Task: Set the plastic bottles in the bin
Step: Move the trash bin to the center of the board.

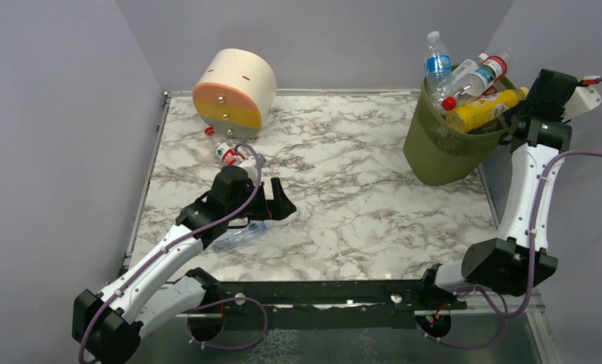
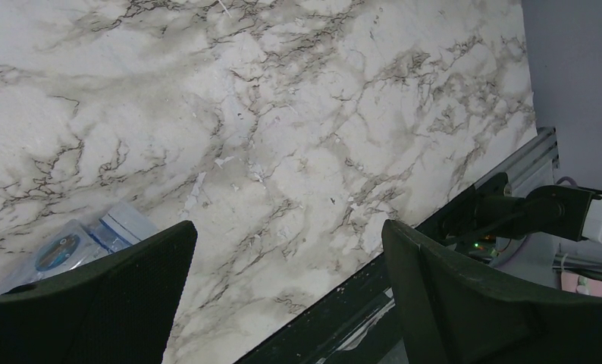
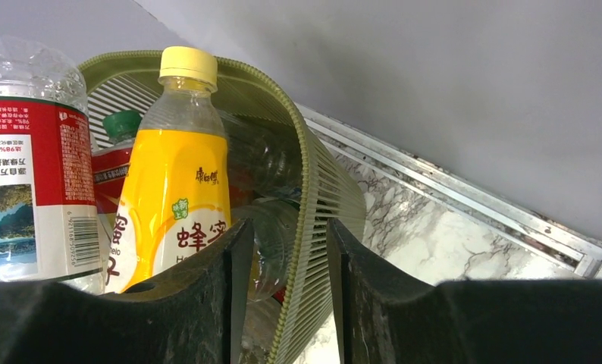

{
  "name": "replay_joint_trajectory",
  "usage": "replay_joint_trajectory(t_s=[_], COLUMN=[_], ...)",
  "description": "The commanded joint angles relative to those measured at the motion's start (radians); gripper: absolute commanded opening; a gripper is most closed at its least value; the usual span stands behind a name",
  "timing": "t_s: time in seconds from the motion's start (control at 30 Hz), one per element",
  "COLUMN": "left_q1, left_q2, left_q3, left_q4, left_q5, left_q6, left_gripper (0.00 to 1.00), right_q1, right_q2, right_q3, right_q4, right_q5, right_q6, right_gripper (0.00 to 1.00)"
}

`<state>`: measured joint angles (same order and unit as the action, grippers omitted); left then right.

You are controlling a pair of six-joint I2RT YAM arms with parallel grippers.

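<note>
The olive-green bin (image 1: pixel 442 152) stands at the table's far right, heaped with plastic bottles: a yellow one (image 1: pixel 484 110), a blue-labelled one (image 1: pixel 437 64) and a red-labelled one (image 1: pixel 480 76). My right gripper (image 1: pixel 510 121) straddles the bin's right wall (image 3: pixel 313 174), one finger inside, one outside, partly open. The yellow bottle (image 3: pixel 177 197) lies just inside. My left gripper (image 1: pixel 279 199) hangs open (image 2: pixel 286 227) over bare table. A clear blue-labelled bottle (image 1: pixel 237 236) lies beside its left finger (image 2: pixel 78 243). Another red-labelled bottle (image 1: pixel 228 152) lies farther back.
A cream, orange and yellow round drawer box (image 1: pixel 233 91) sits at the back left, with a small red cap (image 1: pixel 209 131) in front of it. Grey walls close in the table on three sides. The black base rail (image 1: pixel 321 292) runs along the near edge.
</note>
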<state>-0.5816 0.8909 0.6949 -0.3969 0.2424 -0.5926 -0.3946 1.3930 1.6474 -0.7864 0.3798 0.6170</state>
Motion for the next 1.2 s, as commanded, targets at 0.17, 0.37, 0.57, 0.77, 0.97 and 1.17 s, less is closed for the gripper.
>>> replay_joint_trajectory(t_s=[0.17, 0.37, 0.57, 0.77, 0.97, 1.17], left_q1=[0.006, 0.008, 0.007, 0.007, 0.006, 0.006], left_q2=[-0.001, -0.011, 0.014, 0.056, 0.057, 0.038], left_q3=[-0.015, -0.040, -0.039, -0.010, 0.016, 0.033], left_q4=[0.047, 0.062, 0.081, 0.087, 0.058, 0.001], left_q5=[-0.004, -0.001, 0.018, 0.044, 0.065, 0.063], left_q6=[0.008, -0.014, -0.019, -0.012, -0.004, 0.001], left_gripper=[0.99, 0.99, 0.98, 0.98, 0.98, 0.98], right_q1=[-0.007, -0.007, -0.007, -0.007, -0.007, -0.007], right_q2=[-0.016, -0.034, -0.093, -0.205, -0.315, -0.376], right_q3=[-0.058, -0.105, -0.158, -0.283, -0.453, -0.588], right_q4=[0.086, 0.109, 0.099, 0.079, 0.090, 0.150], right_q5=[-0.042, -0.056, -0.062, -0.060, -0.074, -0.089], right_q6=[0.030, 0.047, 0.051, 0.059, 0.076, 0.078], right_gripper=[0.43, 0.42, 0.40, 0.40, 0.54, 0.59])
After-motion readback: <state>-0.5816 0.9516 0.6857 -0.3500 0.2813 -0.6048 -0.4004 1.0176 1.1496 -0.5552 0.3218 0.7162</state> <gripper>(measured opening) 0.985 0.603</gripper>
